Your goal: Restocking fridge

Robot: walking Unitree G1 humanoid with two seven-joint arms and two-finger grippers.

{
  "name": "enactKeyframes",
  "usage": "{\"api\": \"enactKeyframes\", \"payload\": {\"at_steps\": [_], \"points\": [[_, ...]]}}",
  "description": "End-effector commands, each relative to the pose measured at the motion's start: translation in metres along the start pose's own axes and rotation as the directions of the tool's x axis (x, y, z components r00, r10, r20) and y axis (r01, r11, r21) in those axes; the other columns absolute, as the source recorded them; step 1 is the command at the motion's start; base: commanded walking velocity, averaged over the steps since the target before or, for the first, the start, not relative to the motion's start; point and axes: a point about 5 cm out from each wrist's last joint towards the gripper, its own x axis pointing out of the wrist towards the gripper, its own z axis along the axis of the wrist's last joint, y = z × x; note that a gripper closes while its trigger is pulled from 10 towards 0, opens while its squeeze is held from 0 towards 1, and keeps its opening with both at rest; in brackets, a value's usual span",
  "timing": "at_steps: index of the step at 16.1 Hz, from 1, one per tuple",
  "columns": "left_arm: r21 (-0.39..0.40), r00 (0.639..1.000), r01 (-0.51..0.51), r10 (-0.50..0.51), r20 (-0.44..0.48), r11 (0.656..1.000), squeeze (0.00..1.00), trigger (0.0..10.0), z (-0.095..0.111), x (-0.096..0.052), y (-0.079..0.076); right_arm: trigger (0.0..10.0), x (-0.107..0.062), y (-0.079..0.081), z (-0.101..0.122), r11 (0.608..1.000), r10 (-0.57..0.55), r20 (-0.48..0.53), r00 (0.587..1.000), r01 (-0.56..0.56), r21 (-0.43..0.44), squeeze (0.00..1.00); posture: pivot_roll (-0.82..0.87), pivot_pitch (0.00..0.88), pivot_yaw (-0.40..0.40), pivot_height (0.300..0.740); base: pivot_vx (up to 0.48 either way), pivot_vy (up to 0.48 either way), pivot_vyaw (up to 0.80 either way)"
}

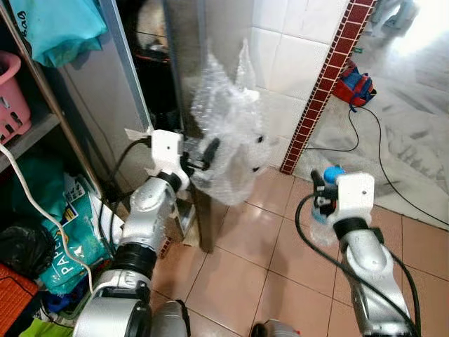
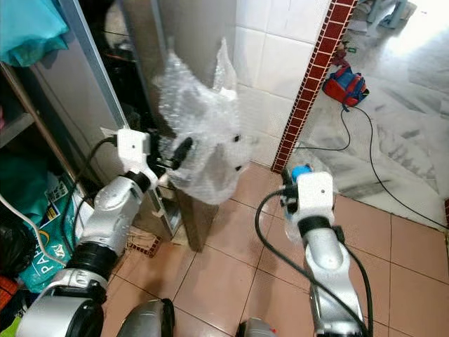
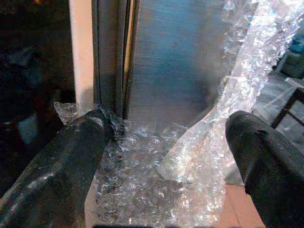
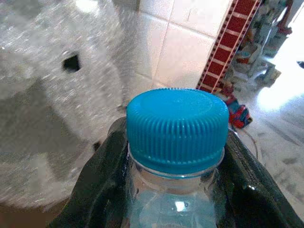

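A clear water bottle with a blue cap (image 4: 176, 128) is upright in my right gripper (image 1: 327, 188), which is shut on it low at the right, over the tiled floor. My left gripper (image 1: 205, 159) reaches to the edge of the steel fridge door (image 1: 184, 63), where a wad of bubble wrap (image 1: 228, 119) hangs. In the left wrist view its two black fingers (image 3: 61, 166) stand wide apart, with bubble wrap (image 3: 142, 190) between them and the steel panel (image 3: 175, 61) just behind. A dark gap (image 1: 149, 63) shows beside the door edge.
A shelf on the left carries a pink basket (image 1: 10, 98) and a teal bag (image 1: 59, 28), with bags (image 1: 70, 232) and a white cable (image 1: 42, 210) below. A red-tiled pillar (image 1: 330, 77) stands at the right, with a red-blue bag (image 1: 354, 86) and a black cable (image 1: 386, 161) behind it.
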Motion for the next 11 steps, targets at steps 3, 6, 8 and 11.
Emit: {"api": "enactKeyframes", "payload": {"at_steps": [3, 6, 8, 11], "points": [[0.005, 0.998, 0.058, -0.058, -0.040, 0.998, 0.00, 10.0, -0.009, 0.005, -0.014, 10.0, 0.002, 0.002, 0.009, 1.000, -0.003, 0.039, 0.999, 0.003, -0.011, 0.00, -0.05, 0.080, 0.000, 0.740, 0.091, 0.000, 0.00], [0.019, 0.994, 0.095, -0.094, -0.051, 0.995, 0.00, 10.0, -0.012, 0.007, -0.023, 10.0, 0.001, 0.000, 0.008, 0.999, -0.033, 0.025, 0.999, 0.033, -0.008, 0.00, -0.05, 0.079, 0.001, 0.740, 0.292, 0.000, 0.00], [0.026, 0.993, 0.111, -0.109, -0.054, 0.993, 0.00, 10.0, -0.014, 0.007, -0.027, 10.0, -0.004, -0.001, 0.004, 0.999, -0.048, 0.008, 0.999, 0.049, -0.016, 0.00, -0.06, 0.080, 0.003, 0.740, 0.336, 0.000, -0.32], [0.020, 0.992, 0.121, -0.119, -0.051, 0.993, 0.00, 10.0, -0.015, 0.007, -0.030, 10.0, -0.006, 0.001, 0.003, 0.999, -0.048, 0.003, 0.999, 0.048, -0.009, 0.00, -0.06, 0.080, 0.005, 0.740, 0.393, 0.000, -0.77]]}}
